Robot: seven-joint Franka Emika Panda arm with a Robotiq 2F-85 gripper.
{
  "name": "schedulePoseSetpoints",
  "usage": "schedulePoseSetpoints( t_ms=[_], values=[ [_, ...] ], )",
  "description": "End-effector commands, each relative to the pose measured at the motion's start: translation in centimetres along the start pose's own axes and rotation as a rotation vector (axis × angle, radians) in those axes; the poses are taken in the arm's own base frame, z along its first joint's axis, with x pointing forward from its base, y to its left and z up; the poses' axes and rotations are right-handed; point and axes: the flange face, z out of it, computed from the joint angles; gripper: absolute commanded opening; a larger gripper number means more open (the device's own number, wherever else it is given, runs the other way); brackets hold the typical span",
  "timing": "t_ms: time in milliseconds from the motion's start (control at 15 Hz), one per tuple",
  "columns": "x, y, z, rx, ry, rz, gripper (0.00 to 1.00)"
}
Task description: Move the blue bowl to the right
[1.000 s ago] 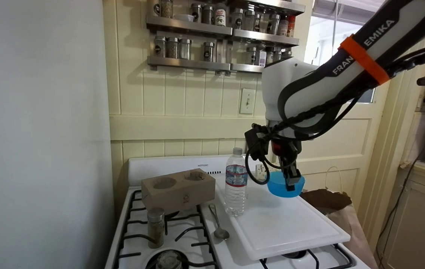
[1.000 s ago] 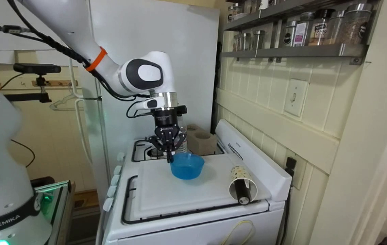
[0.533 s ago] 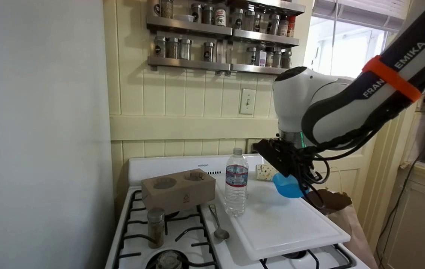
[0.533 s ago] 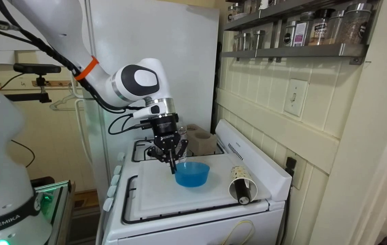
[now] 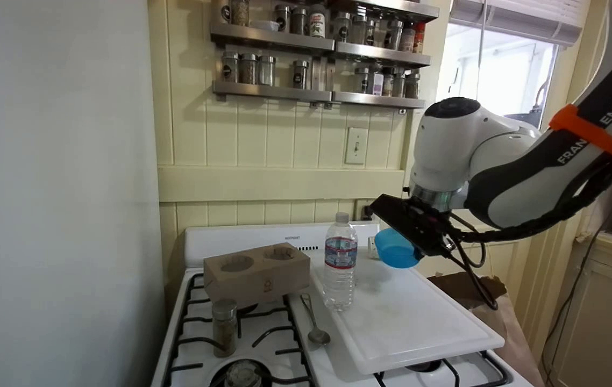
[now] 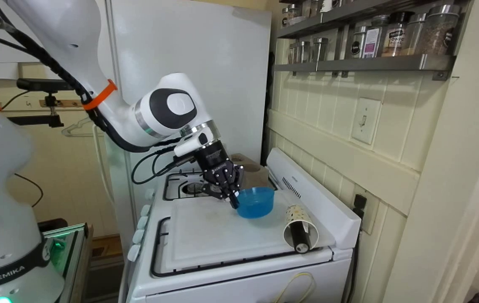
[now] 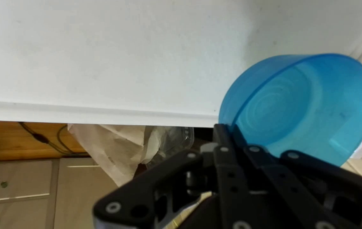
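- Blue bowl (image 6: 256,203): at the end of the arm, above the rear part of the white board (image 5: 416,322) that lies on the stove (image 5: 328,366). From the shadow beside it in the wrist view we judge it lifted; how high, we cannot tell.
- Pincer (image 7: 228,128): fingers drawn together, a bit of the bowl's wall pinched at the rim between their tips.
- Key relation: the bowl lies wholly to one side of the pincer, on the side towards the stove's back panel (image 6: 319,206). The pincer slants that way too in an exterior view, so the bowl juts out from a single pinched spot.
- Patterned cup (image 6: 296,215): on its side, near the bowl, apart from it in an exterior view.
- Step, our judgement: carrying; setting down not yet done.
- Next: we would shift the bowl right, then lower it base first. Whose right is meant, we cannot settle.
- Risk: the one-sided pinch may let the bowl swivel; a low path may knock the cup.
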Motion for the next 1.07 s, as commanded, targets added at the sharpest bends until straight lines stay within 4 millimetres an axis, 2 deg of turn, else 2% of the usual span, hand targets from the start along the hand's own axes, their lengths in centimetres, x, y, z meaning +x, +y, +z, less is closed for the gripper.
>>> schedulePoseSetpoints(
  t_ms=[0, 667, 733, 800, 1000],
  values=[
    [0.2, 0.5, 0.9, 0.033, -0.049, -0.038, 0.01],
    [-1.6, 1.3, 4.0, -0.033, -0.149, -0.132, 0.01],
    [-1.7, 1.3, 4.2, -0.046, -0.154, -0.133, 0.29],
    [-1.7, 1.4, 4.2, -0.054, -0.157, -0.127, 0.29],
    [-1.4, 1.5, 3.5, -0.057, -0.156, -0.099, 0.5]
  ],
)
